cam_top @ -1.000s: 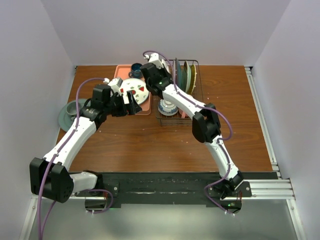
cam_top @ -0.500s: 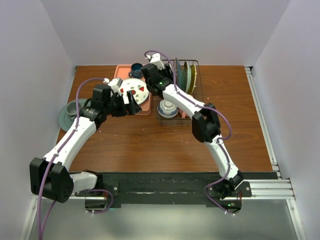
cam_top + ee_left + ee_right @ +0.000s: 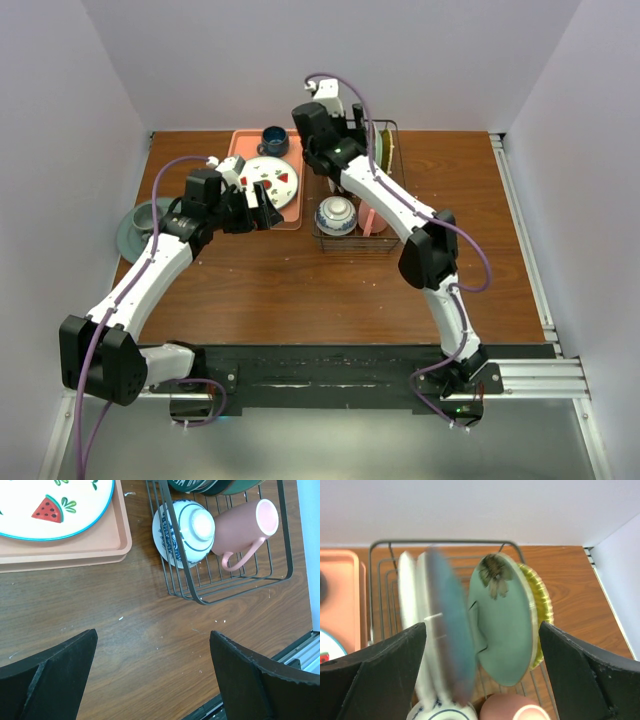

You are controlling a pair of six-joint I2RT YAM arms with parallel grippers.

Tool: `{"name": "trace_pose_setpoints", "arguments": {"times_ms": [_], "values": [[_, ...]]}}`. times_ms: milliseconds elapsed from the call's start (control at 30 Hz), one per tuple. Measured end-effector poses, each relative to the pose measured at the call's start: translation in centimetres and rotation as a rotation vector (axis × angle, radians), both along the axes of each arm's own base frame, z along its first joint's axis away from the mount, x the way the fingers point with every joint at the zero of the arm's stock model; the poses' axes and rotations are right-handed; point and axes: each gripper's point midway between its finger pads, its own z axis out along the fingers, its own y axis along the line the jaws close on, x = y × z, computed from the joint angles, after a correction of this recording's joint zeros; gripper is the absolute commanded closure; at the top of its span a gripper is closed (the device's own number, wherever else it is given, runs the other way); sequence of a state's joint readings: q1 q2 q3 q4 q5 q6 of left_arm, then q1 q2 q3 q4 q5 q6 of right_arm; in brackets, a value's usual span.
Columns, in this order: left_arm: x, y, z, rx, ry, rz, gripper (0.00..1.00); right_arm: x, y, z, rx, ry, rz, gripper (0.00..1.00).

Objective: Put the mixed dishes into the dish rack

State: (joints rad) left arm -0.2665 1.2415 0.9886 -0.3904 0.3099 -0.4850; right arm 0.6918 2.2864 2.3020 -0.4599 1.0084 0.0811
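The dish rack (image 3: 380, 238) stands right of centre, and my right gripper (image 3: 482, 628) hovers open just above it, holding nothing. Below it, several plates stand upright in the rack (image 3: 445, 542): a white plate (image 3: 406, 595), a blurred teal-grey plate (image 3: 447, 630), a pale green plate (image 3: 502, 625) and a yellow plate (image 3: 541, 600). A blue-and-white bowl (image 3: 185, 530) and a pink mug (image 3: 245, 527) lie at the rack's near end. My left gripper (image 3: 153, 632) is open over bare wood, near a white plate with red marks (image 3: 270, 182) on the pink tray (image 3: 240, 145).
A dark blue mug (image 3: 274, 140) sits at the back of the pink tray. A grey-green bowl on a teal-grey plate (image 3: 140, 225) rests at the table's left edge. A metal rail (image 3: 525, 250) runs along the right side.
My right gripper has opened and risen up and back from the rack, letting go of the teal-grey plate, which now stands blurred among the others. The left arm has not moved.
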Motion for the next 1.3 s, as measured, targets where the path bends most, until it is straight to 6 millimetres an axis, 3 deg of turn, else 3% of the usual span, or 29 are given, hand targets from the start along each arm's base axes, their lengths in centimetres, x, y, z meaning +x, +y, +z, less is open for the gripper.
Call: {"name": "trace_pose_setpoints", "arguments": {"times_ms": [367, 633, 767, 867, 933, 1033, 1133, 1300], "values": [[0.0, 0.1, 0.0, 0.012, -0.009, -0.010, 0.00, -2.5, -1.8, 7.0, 0.152, -0.073, 0.024, 0.01], [0.1, 0.1, 0.0, 0.024, -0.020, -0.021, 0.00, -5.9, -3.7, 10.0, 0.228, -0.073, 0.056, 0.01], [0.2, 0.3, 0.3, 0.036, -0.036, -0.022, 0.00, -7.8, -4.7, 10.4, 0.258, -0.052, 0.083, 0.02], [0.4, 0.4, 0.8, 0.045, -0.055, -0.019, 0.00, -8.8, -4.5, 10.4, 0.278, -0.024, 0.143, 0.15], [0.3, 0.5, 1.2, 0.046, -0.069, -0.016, 0.00, -8.8, -3.3, 10.4, 0.301, -0.004, 0.214, 0.27], [0.1, 0.8, 2.0, 0.045, -0.094, -0.007, 0.00, -8.0, -0.6, 9.0, 0.305, 0.045, 0.310, 0.36], [-0.2, 1.1, 3.3, 0.044, -0.132, 0.008, 0.00, -6.6, 3.2, 6.4, 0.298, 0.097, 0.382, 0.44], [-0.9, 1.9, 5.3, 0.046, -0.194, 0.042, 0.00, -5.0, 8.9, -2.3, 0.261, 0.248, 0.463, 0.53]]}}
